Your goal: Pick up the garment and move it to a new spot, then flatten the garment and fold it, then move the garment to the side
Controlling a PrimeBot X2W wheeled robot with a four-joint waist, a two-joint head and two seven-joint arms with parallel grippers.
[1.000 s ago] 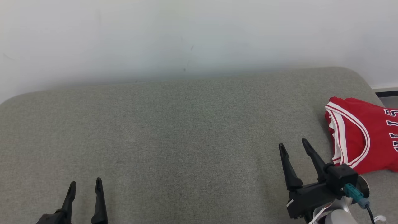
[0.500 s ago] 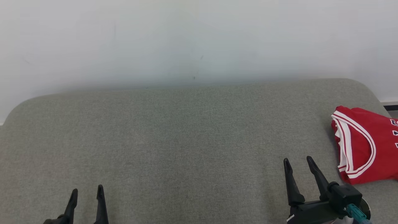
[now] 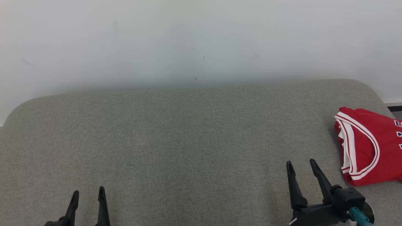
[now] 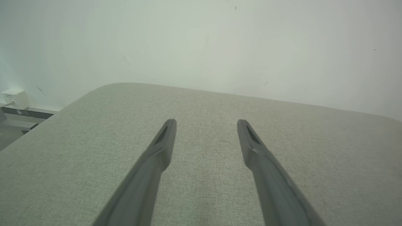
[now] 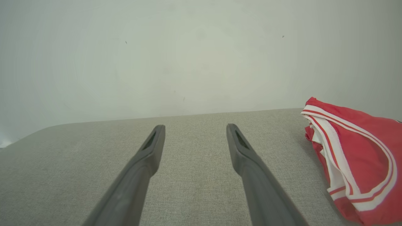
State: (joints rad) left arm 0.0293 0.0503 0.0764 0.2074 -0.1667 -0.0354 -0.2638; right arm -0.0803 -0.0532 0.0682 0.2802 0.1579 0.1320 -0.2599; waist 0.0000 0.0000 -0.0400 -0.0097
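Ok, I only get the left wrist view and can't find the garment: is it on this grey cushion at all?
Observer: Yes, a red jersey lies at the cushion's right end in the head view.
Operator: Which gripper is closer?
Observer: The right gripper; it is open and empty, with the jersey just to its right, not touching.
Operator: Is it spread flat?
Observer: No, it looks doubled over, with white-striped trim along its left edge.
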